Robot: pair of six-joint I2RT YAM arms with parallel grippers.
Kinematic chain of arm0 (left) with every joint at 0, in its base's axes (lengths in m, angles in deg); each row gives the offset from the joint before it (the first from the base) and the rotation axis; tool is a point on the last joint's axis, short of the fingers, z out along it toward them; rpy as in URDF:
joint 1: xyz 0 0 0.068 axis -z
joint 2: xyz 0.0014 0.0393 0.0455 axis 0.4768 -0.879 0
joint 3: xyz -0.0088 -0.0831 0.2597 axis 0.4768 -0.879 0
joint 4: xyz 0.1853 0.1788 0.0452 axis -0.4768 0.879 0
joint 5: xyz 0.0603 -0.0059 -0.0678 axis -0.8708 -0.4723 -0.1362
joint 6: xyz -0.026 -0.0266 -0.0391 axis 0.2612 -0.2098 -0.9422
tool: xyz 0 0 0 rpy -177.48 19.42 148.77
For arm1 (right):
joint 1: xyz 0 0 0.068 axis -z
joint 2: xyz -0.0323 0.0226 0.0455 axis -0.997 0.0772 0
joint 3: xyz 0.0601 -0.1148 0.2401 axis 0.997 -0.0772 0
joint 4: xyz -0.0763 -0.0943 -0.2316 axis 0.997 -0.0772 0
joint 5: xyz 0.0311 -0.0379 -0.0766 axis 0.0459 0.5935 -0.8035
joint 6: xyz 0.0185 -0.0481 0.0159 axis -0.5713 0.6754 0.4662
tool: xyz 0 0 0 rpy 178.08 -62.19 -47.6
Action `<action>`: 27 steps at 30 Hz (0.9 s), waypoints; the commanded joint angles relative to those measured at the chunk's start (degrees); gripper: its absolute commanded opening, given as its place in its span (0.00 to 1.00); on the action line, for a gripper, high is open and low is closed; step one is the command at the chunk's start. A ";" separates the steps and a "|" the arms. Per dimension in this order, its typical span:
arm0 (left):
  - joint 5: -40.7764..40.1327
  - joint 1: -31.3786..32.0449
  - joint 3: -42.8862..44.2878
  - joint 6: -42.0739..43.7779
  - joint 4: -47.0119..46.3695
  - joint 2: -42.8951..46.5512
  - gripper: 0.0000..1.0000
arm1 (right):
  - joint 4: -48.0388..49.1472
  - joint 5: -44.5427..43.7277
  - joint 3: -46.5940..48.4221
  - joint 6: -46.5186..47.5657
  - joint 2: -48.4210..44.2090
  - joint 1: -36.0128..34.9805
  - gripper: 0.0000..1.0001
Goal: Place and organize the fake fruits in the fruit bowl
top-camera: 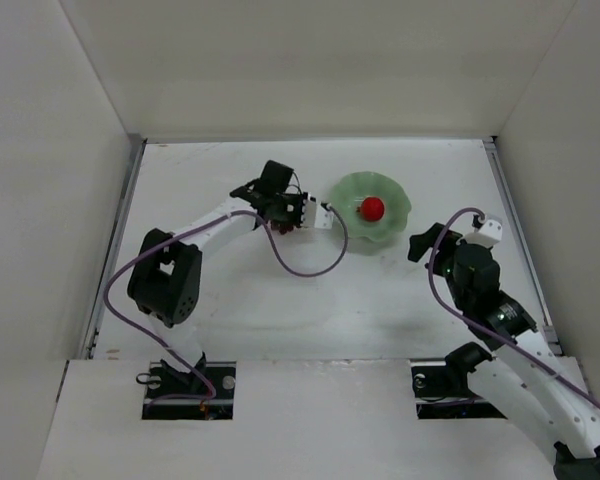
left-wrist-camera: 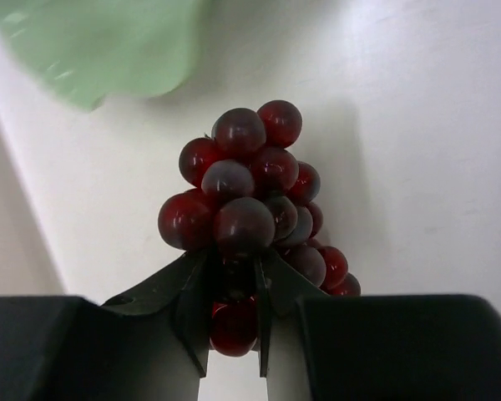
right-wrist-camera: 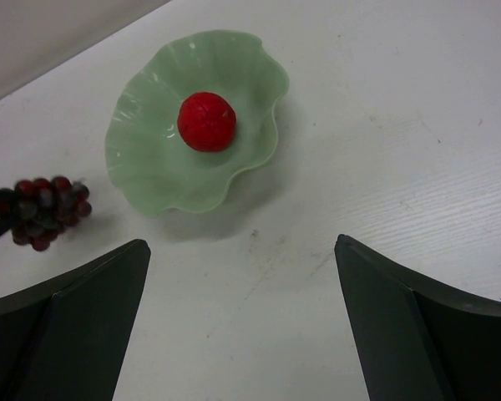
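At the top view's centre, one fruit bowl holds one red fruit. Mid-frame in the left wrist view, the left gripper clenches one grape bunch, bowl at upper left. Low in the right wrist view, the right gripper gapes, empty.

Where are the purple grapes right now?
The grapes are pinched in the left gripper. In the top view they are just left of the green bowl, not in it yet. The red fruit sits inside the bowl.
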State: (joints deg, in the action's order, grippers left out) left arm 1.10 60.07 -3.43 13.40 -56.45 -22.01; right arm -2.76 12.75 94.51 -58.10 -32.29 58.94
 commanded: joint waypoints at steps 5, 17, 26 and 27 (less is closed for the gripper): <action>-0.72 -0.44 14.99 -6.45 -10.15 -1.86 0.05 | 2.17 0.29 -0.23 0.37 -2.36 1.80 1.00; -2.21 8.96 24.40 -12.61 -34.32 -17.06 0.14 | -1.43 -0.06 -1.73 -2.18 -7.19 5.67 1.00; -1.51 11.16 25.73 -13.93 -30.47 -18.48 0.47 | -3.72 1.52 -2.08 -2.01 -8.69 8.13 1.00; -1.51 11.16 25.38 -14.02 -29.59 -18.22 0.59 | -3.63 1.61 -1.99 -1.92 -8.43 8.05 1.00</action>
State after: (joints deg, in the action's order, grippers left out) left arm -1.15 71.39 19.58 0.35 -84.23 -43.91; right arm -6.34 13.49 92.52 -59.85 -41.14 66.85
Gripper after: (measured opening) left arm 0.532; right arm 0.999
